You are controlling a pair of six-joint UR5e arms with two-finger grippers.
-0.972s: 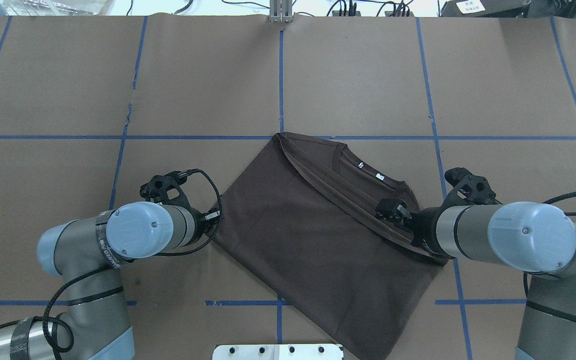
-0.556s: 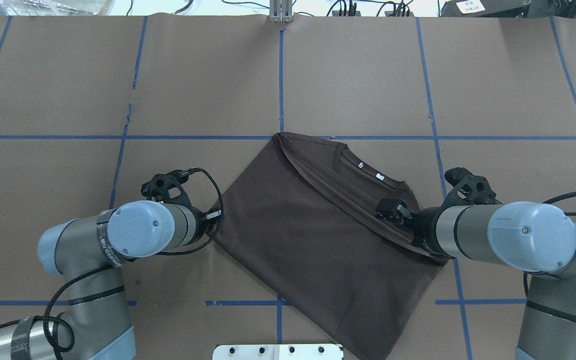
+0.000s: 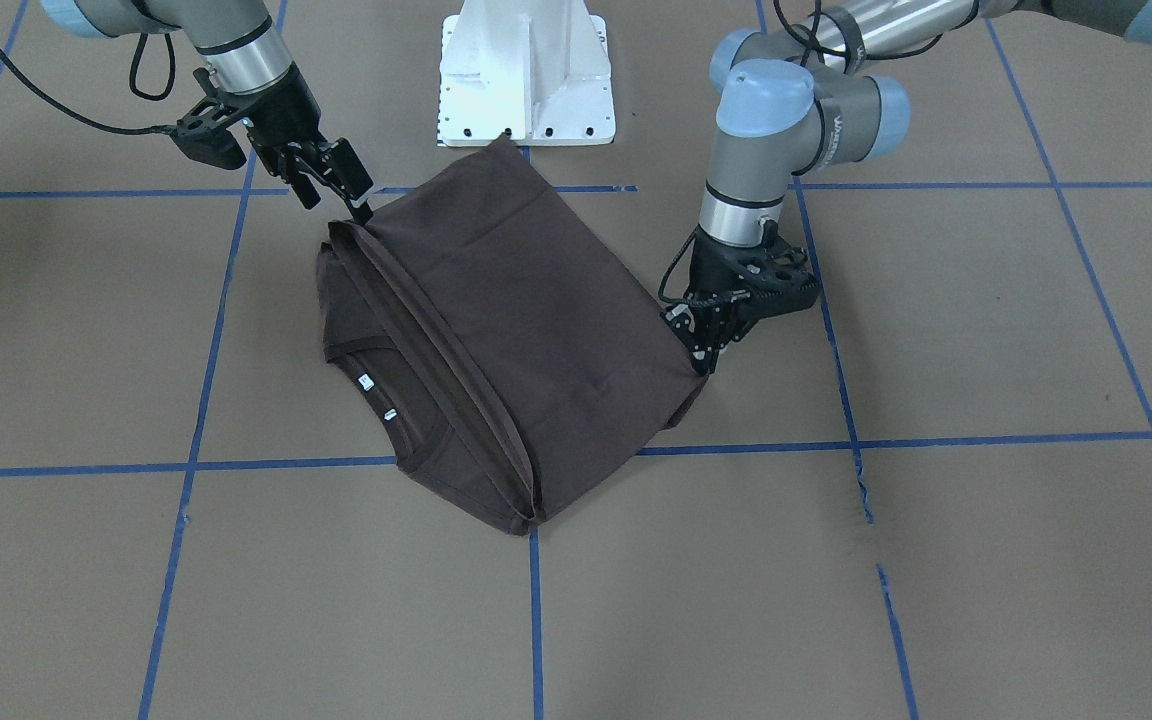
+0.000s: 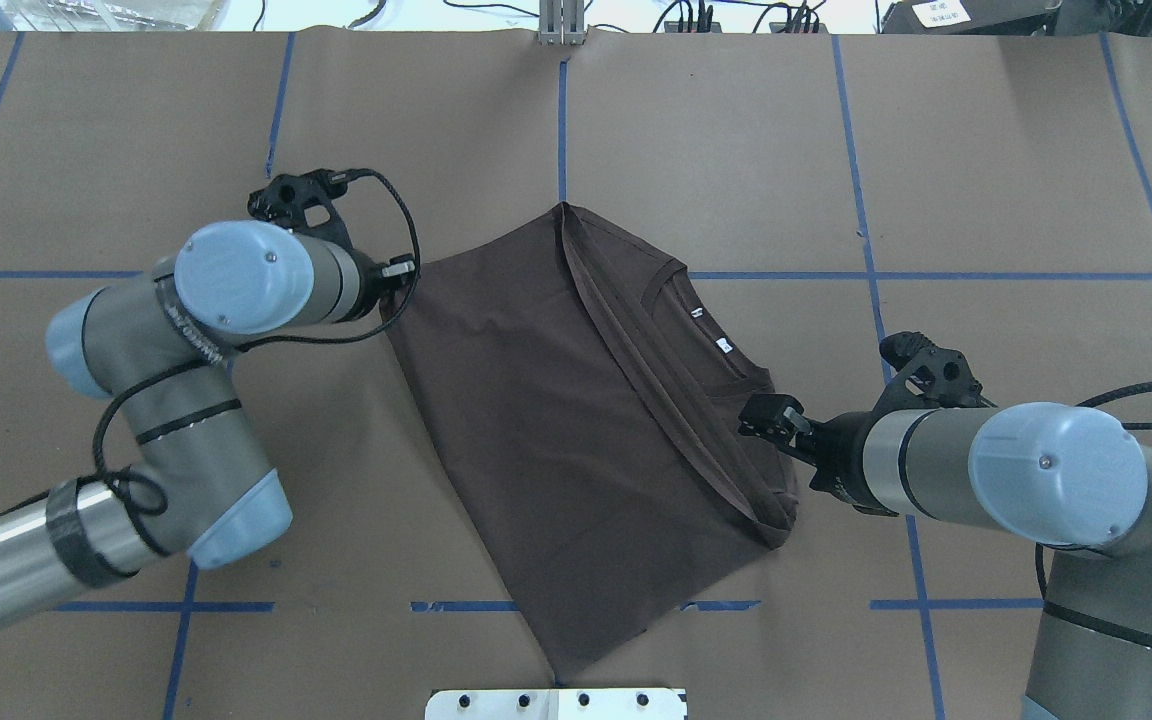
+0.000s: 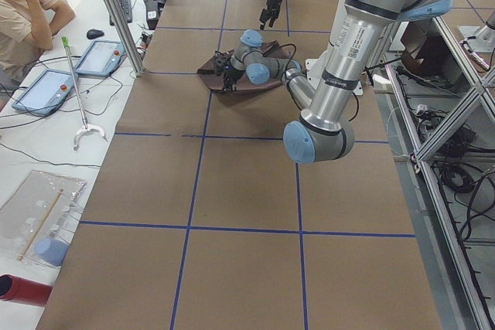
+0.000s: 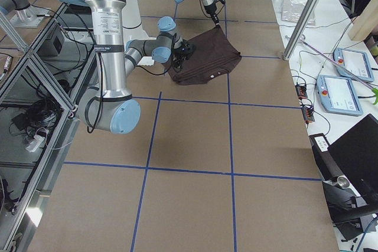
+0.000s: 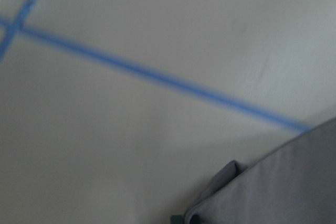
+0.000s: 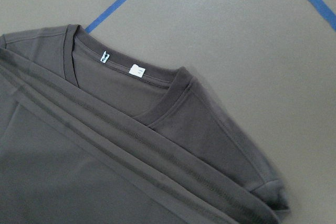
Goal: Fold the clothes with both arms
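**Overhead layout, read left to right.** The left hand [image 3: 705, 366] is meeting the T-shirt [image 4: 556, 420] at the garment's 10 o'clock corner. Its fingers [image 3: 699, 348] are drawn together there, apparently pinching the cloth. The T-shirt is lying mid-worktop [image 4: 716, 150], skewed to the blue tape lines [image 4: 562, 140]. Its lower half is already laid over the chest, leaving the collar [image 8: 157, 114] showing toward 2 o'clock. The right hand [image 3: 361, 205] is reaching in at 4 o'clock, its tips at the near end of the doubled hem [image 8: 105, 140]. It is open and not gripping. On this evidence the first fold is done and the arms are squaring the half-folded garment. The next move is calling for a matched hold on two corners and a level carry across for the second fold. The front-facing view is revealing the left fingertips, which the wrist is hiding overhead. The right wrist view is resolving the white labels [image 8: 137, 70] and stacked hems. The left wrist view is giving only blur, two crossing tape lines and a grey cloth edge.
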